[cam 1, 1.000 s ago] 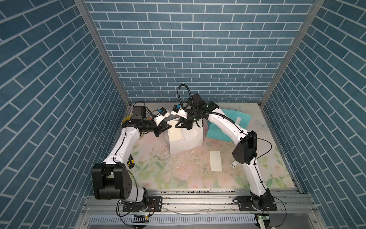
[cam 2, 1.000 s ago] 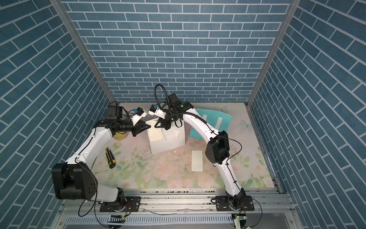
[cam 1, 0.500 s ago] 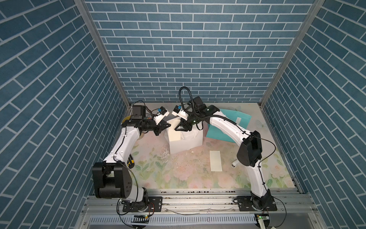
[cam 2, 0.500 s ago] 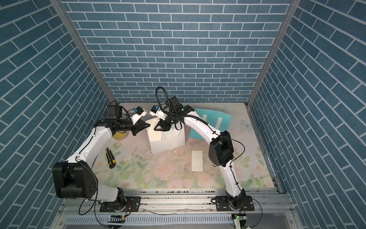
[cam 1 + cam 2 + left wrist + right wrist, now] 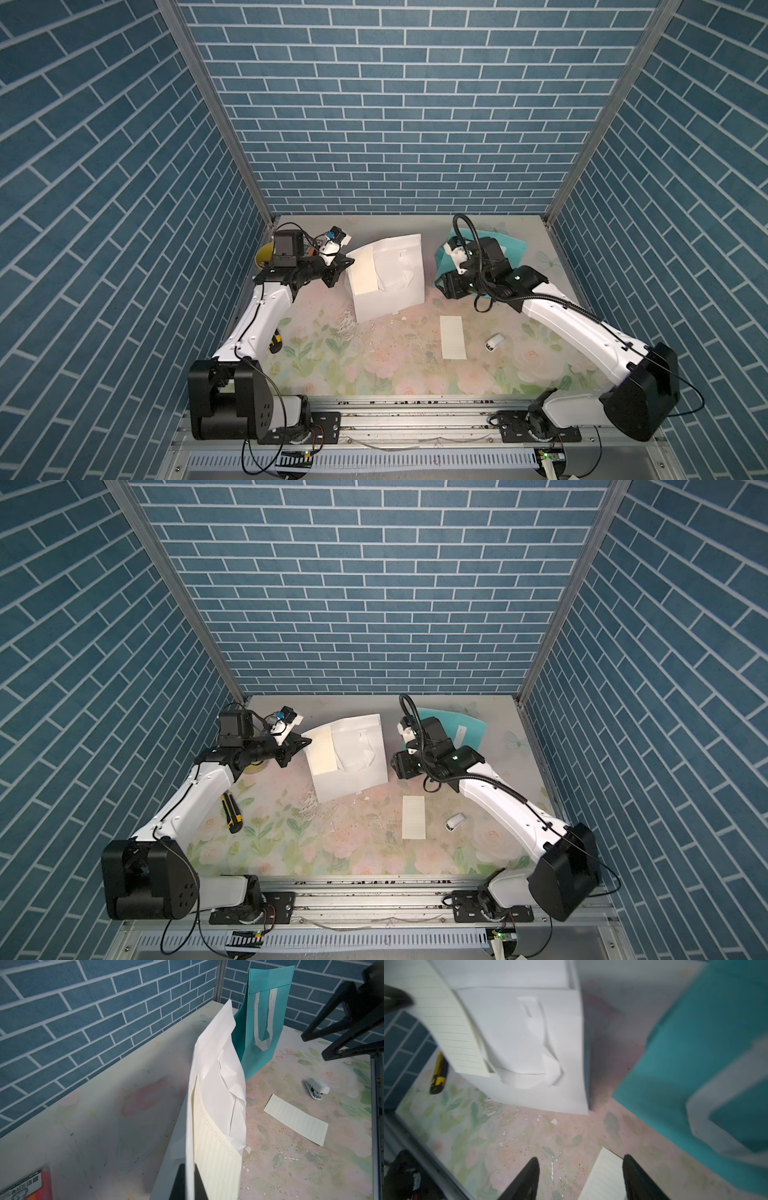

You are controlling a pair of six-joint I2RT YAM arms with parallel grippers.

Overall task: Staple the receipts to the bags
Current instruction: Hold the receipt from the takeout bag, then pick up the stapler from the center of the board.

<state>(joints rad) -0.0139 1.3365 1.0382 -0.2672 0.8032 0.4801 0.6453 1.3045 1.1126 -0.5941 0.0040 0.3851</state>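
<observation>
The white bag [image 5: 395,286] stands tilted, one edge lifted and the opposite edge on the table. A cream lined receipt [image 5: 365,274] lies against its face. My left gripper [image 5: 350,262] is shut on the bag's raised edge with the receipt; in the left wrist view the gripper [image 5: 190,1165] pinches the bag [image 5: 209,1068] and the receipt [image 5: 216,1159]. My right gripper [image 5: 445,286] hangs open and empty between the white bag and the teal bag [image 5: 515,249]. In the right wrist view the gripper [image 5: 580,1159] is over the table, well above a second receipt [image 5: 604,1178] lying flat [image 5: 452,343].
A small white stapler [image 5: 495,343] lies right of the flat receipt. A yellow-black utility knife [image 5: 230,812] lies by the left arm. A yellow bowl [image 5: 262,255] sits in the back left corner and a marker pack [image 5: 31,1186] lies nearby. Paper scraps dot the floral table [image 5: 374,374].
My right gripper has opened and swung away from the white bag's top to the right, towards the teal bag. The left gripper keeps its hold on the bag.
</observation>
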